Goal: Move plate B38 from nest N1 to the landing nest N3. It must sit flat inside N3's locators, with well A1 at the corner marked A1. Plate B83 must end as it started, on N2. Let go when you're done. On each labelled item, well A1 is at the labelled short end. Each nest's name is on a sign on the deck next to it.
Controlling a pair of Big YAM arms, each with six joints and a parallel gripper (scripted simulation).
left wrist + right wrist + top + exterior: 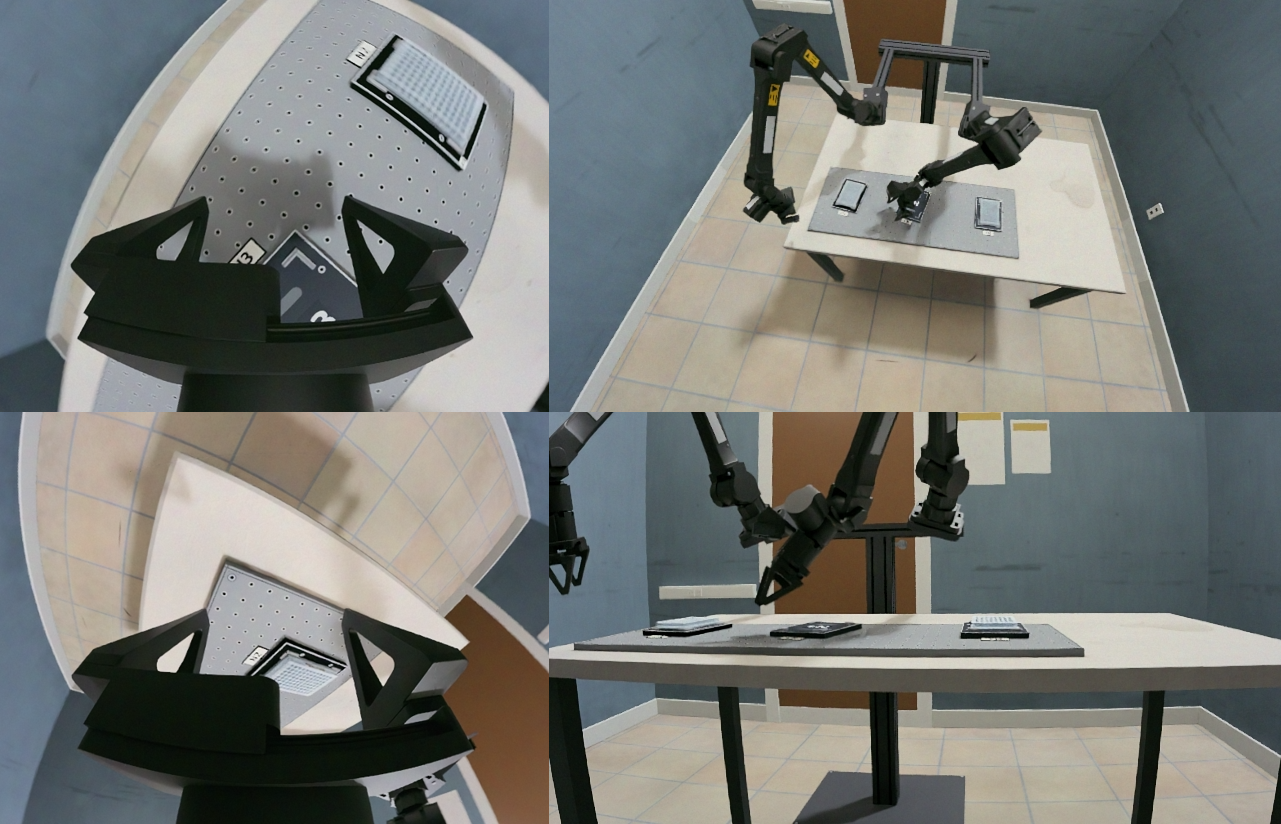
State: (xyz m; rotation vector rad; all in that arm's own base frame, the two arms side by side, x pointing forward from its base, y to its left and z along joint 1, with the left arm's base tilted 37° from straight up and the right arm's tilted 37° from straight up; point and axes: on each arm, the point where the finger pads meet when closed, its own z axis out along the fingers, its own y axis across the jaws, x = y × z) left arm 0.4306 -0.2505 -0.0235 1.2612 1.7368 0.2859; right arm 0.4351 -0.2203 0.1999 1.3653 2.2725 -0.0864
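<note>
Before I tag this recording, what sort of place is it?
Probably a laboratory automation test room: a perforated deck bearing labelled nests, multiwell plates on two of them, and two robot arms mounted on a metal frame.

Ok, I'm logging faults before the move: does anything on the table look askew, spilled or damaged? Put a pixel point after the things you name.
A brownish patch (1072, 190) (1174, 624) on the table top (1061, 250) (1127, 647) (514, 284) (190, 535), beyond the deck (948, 225) (907, 642) (283, 132) (265, 621), looks like a stain or old spill. Plates B38 (990, 212) (993, 622) and B83 (850, 194) (686, 622) (430, 88) (305, 678) don't look askew.
</note>
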